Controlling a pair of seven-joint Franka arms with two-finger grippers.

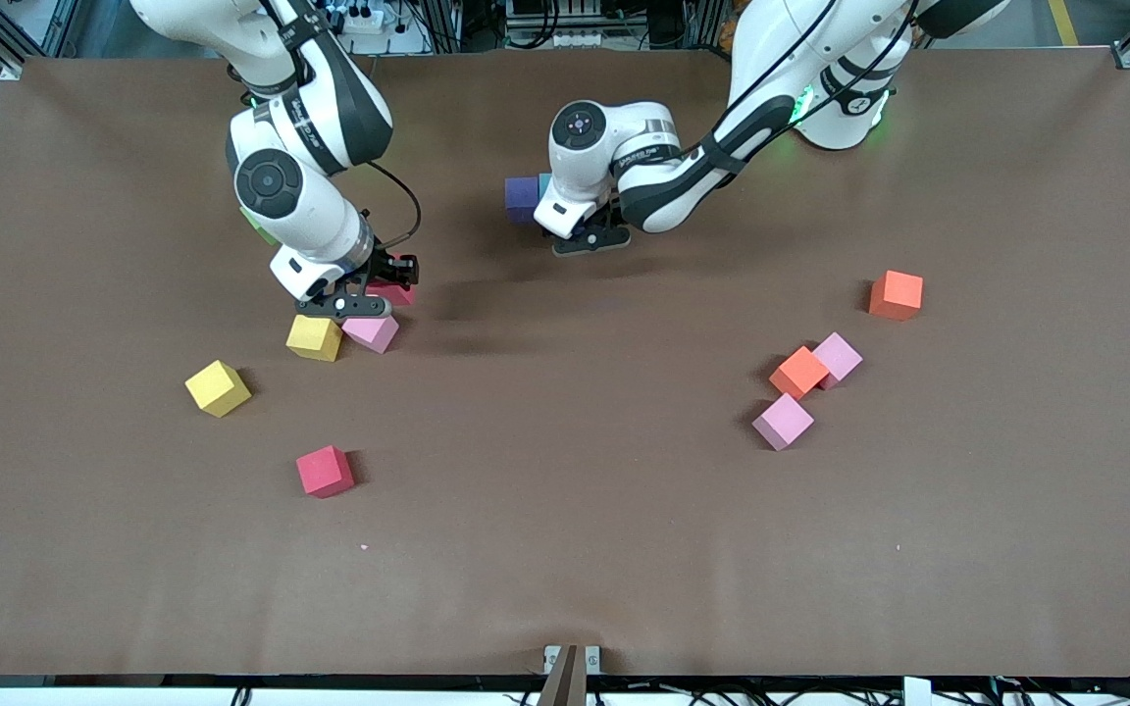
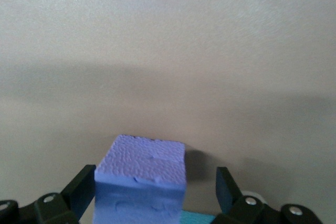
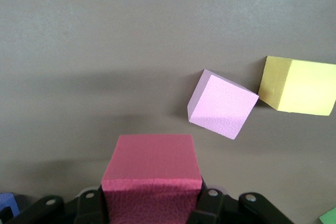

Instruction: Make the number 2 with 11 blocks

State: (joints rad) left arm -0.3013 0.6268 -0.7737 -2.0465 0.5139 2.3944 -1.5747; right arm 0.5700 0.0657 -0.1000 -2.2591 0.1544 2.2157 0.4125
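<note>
My left gripper point(image 1: 540, 211) stands open around a purple block point(image 1: 522, 199) that rests on the table; in the left wrist view the block point(image 2: 142, 174) sits between the spread fingers point(image 2: 224, 184), with a gap on one side. A light blue block point(image 2: 198, 217) touches the purple one. My right gripper point(image 3: 152, 198) is shut on a red block point(image 3: 152, 169), held high over the table point(image 1: 394, 292) beside a pink block point(image 1: 372, 331) and a yellow block point(image 1: 315, 337). No number 2 shape shows.
Toward the right arm's end lie another yellow block point(image 1: 218, 388) and a red block point(image 1: 326, 471). Toward the left arm's end lie two orange blocks point(image 1: 897, 294) point(image 1: 799, 372) and two pink blocks point(image 1: 838, 357) point(image 1: 783, 422). A green cube point(image 1: 256, 226) peeks from under the right arm.
</note>
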